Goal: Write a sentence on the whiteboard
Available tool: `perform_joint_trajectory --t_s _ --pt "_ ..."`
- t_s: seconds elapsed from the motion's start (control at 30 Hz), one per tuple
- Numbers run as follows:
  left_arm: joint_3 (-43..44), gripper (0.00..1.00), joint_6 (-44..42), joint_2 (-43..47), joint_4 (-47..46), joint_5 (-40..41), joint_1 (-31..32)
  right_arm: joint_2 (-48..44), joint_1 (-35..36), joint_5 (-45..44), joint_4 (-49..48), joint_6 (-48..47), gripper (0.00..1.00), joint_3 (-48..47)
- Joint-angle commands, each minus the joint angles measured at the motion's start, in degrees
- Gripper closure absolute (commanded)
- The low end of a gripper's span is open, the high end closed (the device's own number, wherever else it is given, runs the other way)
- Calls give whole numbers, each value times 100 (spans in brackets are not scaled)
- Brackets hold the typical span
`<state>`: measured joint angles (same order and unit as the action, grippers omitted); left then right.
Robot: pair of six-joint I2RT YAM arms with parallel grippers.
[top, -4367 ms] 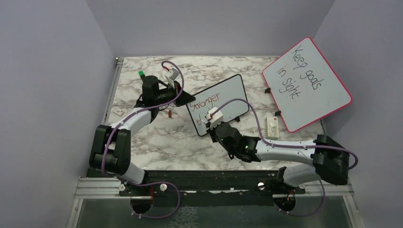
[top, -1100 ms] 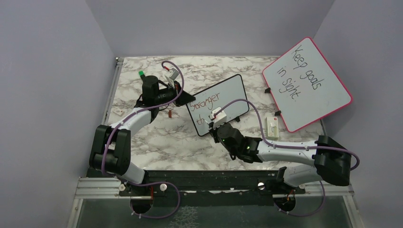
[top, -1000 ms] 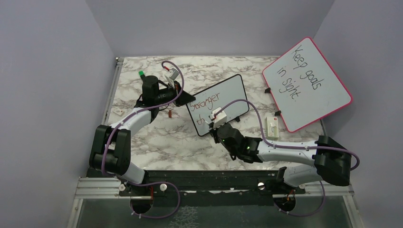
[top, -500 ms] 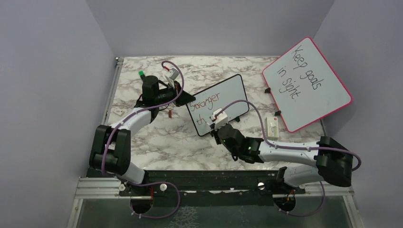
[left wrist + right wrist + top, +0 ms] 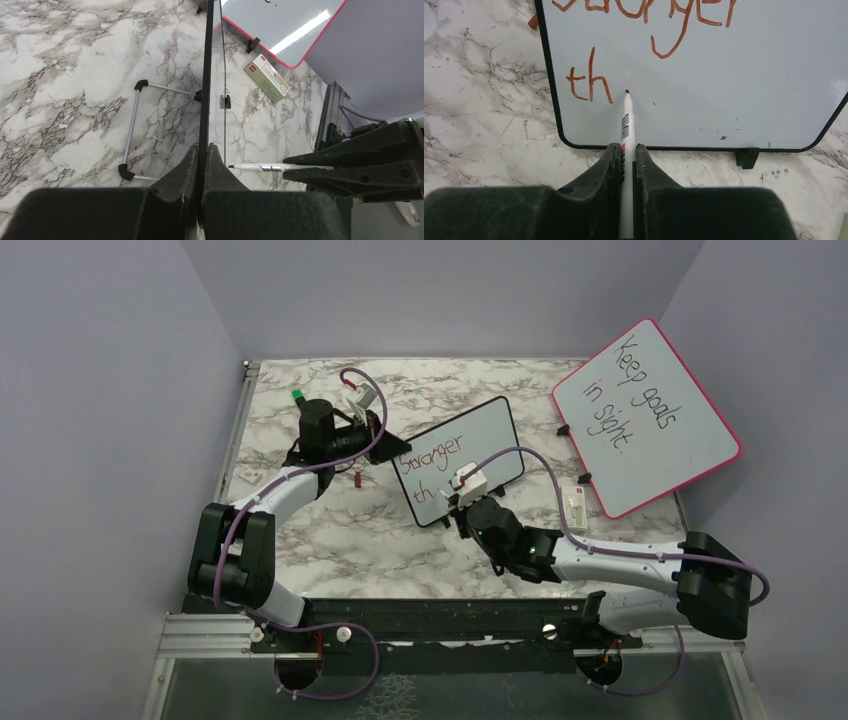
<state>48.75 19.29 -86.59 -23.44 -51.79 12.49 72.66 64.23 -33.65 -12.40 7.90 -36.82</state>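
Now: whiteboard [image 5: 482,443] propped mid-bench [image 5: 335,532], edge clenched in left claw [image 5: 202,150]. Right claw [image 5: 626,150] grasping marker [image 5: 627,114], tip at board just right of "th", second line of sentence [image 5: 589,82].

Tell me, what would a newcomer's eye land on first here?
Mid-table, the right gripper pinches a white marker pen with its tip at a small black-framed whiteboard, right beside the reddish-brown handwriting "th" under "Stronger". The left gripper clamps that board's edge. A larger pink-framed whiteboard reading "Keep goals in sight" sits at the far right.
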Motion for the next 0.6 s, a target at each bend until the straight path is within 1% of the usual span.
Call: perform_joint_trajectory --t_s 0.0,0.57 --pt "-84 100 -215 -168 586 525 34 56 -59 -165 -305 -95 99 25" --pt "-66 100 -241 -202 586 511 34 351 -112 -202 -567 -122 99 -52"
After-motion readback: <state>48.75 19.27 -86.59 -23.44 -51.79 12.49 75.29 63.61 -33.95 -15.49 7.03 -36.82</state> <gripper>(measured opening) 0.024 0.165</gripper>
